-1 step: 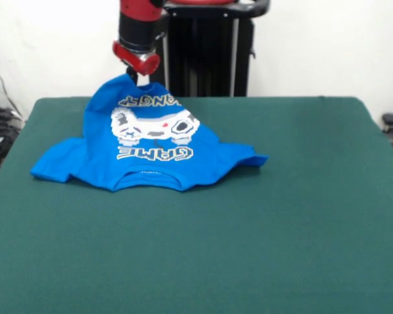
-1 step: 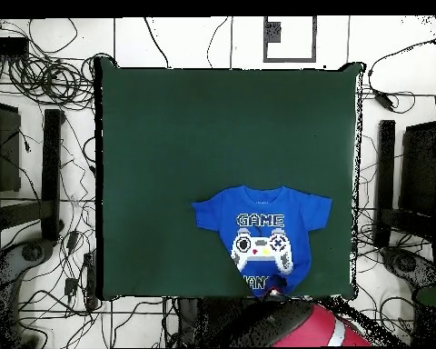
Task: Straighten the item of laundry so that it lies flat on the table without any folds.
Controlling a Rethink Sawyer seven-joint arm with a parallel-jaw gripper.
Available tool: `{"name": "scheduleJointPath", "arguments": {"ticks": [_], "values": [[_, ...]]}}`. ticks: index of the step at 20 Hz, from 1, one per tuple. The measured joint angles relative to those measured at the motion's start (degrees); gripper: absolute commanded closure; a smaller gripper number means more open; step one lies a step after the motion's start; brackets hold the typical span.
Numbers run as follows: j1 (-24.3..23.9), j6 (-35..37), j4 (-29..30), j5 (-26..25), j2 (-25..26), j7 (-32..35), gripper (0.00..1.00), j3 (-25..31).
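Green felt table (image 1: 301, 216) carries the blue T-shirt (image 1: 150, 147), collar toward the camera, its far hem lifted and pinched in the gripper (image 1: 139, 77), fingers clamped on the cloth.

The green surface (image 1: 301, 216) lies bare and open on three sides of the blue shirt (image 1: 150, 150) — the only obstacle, its hem lifted at the far edge.

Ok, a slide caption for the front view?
Gripper lifts the blue T-shirt's hem while collar and sleeves rest on the green table.
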Motion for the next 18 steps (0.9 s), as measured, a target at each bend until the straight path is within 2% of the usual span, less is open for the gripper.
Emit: {"name": "scheduleJointPath", "arguments": {"ticks": [2, 3, 18], "values": [[-0.04, 0.01, -0.01, -0.14, 0.20, 0.00, 1.00, 0.00], [-0.07, 0.01, -0.01, -0.20, 0.31, 0.00, 0.00, -0.01], [-0.10, 0.00, -0.03, -0.45, 3.74, 0.00, 0.00, -0.01]]}}
